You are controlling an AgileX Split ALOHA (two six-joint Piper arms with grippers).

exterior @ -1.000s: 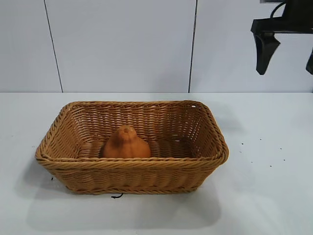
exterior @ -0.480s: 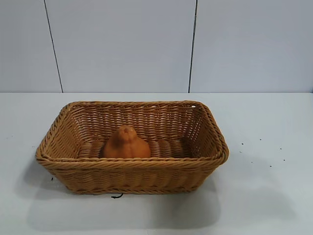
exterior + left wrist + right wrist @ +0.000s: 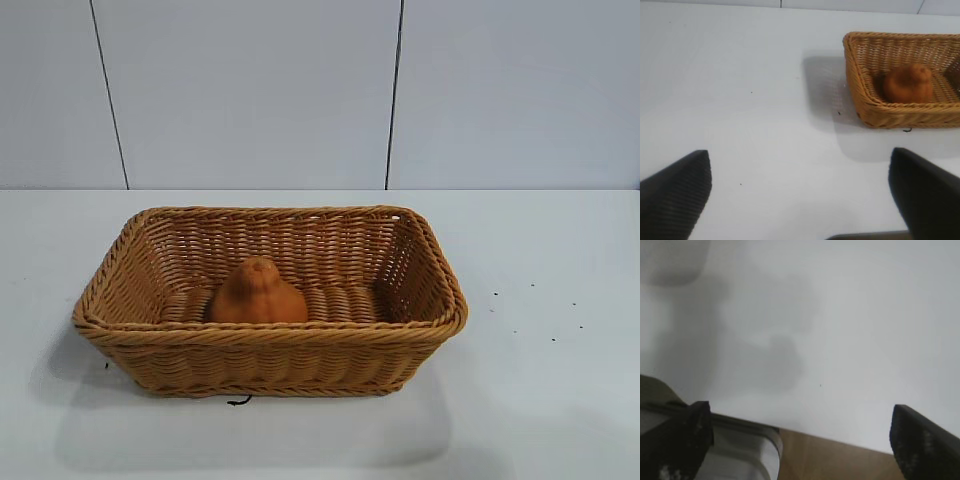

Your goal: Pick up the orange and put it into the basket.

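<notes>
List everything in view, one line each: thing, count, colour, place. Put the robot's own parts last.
basket: one, tan-brown wicker, on the table, centre-left in the exterior view.
orange: one, dull orange, inside the basket, on its floor, left of the middle.
table: one, white, under the basket.
wall: pale grey panels, behind the table.
left gripper: one, black, open and empty, over bare table, apart from the basket.
right gripper: one, black, open and empty, above the table's edge, nothing between its fingers.
</notes>
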